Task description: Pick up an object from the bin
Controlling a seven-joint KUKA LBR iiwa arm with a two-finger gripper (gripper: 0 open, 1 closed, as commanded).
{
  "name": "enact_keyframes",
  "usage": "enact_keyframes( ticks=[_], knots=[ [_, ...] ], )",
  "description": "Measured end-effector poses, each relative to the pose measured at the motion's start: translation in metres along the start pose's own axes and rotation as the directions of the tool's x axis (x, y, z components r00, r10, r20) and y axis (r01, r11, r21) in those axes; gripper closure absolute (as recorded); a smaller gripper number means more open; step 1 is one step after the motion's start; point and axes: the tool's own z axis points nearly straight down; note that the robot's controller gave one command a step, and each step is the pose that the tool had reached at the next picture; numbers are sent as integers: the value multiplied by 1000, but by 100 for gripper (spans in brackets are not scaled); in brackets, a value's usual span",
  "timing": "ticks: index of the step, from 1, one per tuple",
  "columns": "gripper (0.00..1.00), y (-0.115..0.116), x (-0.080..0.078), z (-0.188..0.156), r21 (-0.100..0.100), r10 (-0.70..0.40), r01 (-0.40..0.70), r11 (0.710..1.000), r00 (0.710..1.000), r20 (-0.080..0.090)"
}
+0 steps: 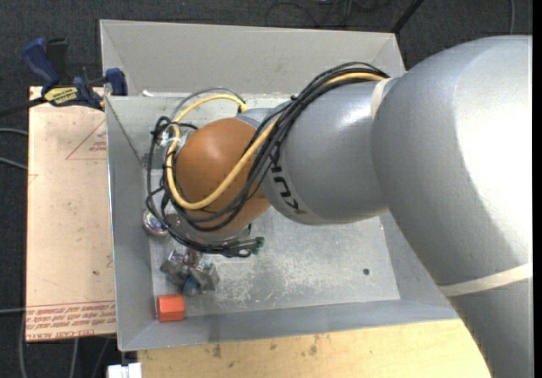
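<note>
My gripper (pixel 190 271) hangs low over the bin's front left part, just under the orange wrist cover. A small orange block (pixel 169 308) lies in the front left corner, slightly left of and in front of the gripper, and apart from it. A small bluish-grey thing (pixel 196 285) shows right at the gripper's tip; I cannot tell whether it is held or lying on the floor. A shiny silvery round thing (pixel 154 222) rests by the left wall, partly hidden by the wrist cables.
The arm, its orange cover and looped cables hide much of the bin's left and middle. The bin's walls stand close to the gripper on the left and front. Bare floor stretches to the right of the gripper.
</note>
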Motion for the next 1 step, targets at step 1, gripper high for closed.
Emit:
enact_keyframes(
  ticks=[1],
  knots=[
    [100,-35,-9,-151,10,24,-24,1000,999,22]
  ],
)
